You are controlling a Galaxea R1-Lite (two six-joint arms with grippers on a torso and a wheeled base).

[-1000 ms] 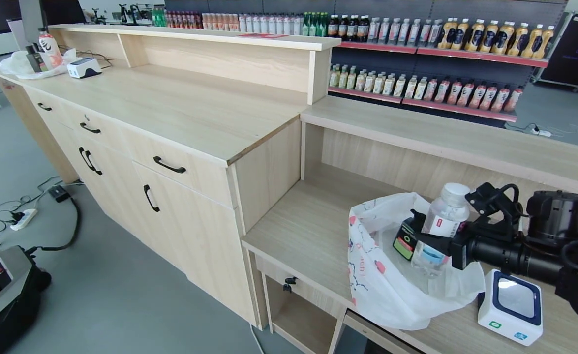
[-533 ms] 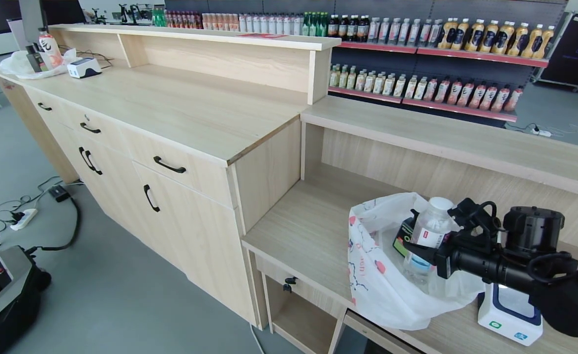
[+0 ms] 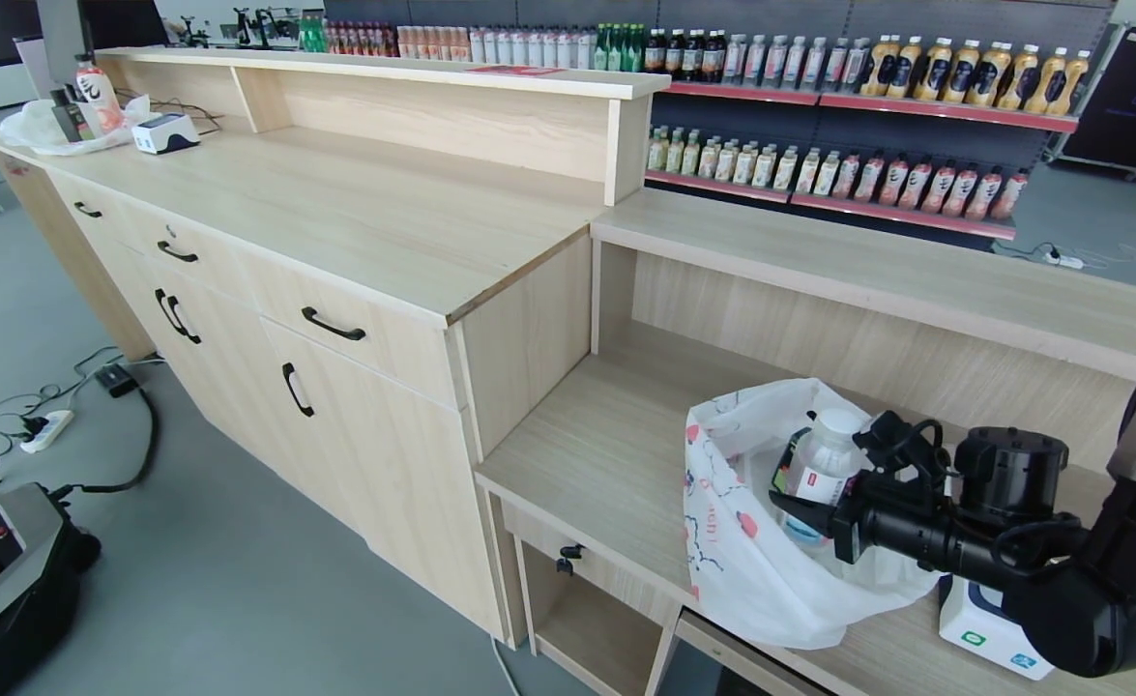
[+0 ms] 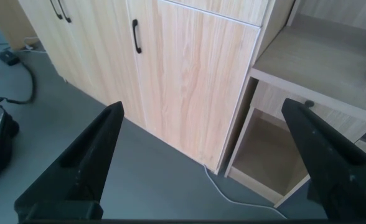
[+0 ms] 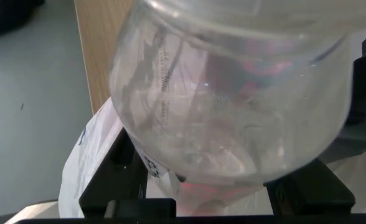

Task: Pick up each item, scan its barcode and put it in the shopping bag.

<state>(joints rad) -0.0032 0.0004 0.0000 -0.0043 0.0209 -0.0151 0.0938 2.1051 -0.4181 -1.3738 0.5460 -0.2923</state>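
While the right pincer (image 3: 819, 476) is clenching a clear water bottle (image 3: 822, 452) in the lower right of the head frame, we are seeing the bottle's lower half sitting inside the open mouth of the white shopping bag (image 3: 737, 570). Its white cap (image 3: 840, 421) is leaning slightly toward the right. The bag is standing on the low wooden table (image 3: 597, 435), its printed side facing the lower left of the frame. The white and blue scanner (image 3: 975, 626) is resting just beside the bag at the lower right edge, partly hidden behind the right arm.

From the right wrist camera we are looking along the bottle's clear rounded body (image 5: 233, 93). Dark fingers (image 5: 124, 180) are pressing on both sides of it, and the bag's white plastic (image 5: 89, 168) is showing just beyond.

Well apart from the bag, the left pincer (image 4: 201, 155) is hanging released. Its two dark fingers (image 4: 77, 168) are spread wide over the grey floor (image 4: 139, 186), in front of a light wood cabinet door (image 4: 195, 68) with a black handle. Across the top of the head frame, shelves (image 3: 819, 97) of bottled drinks are lining the back of the room.
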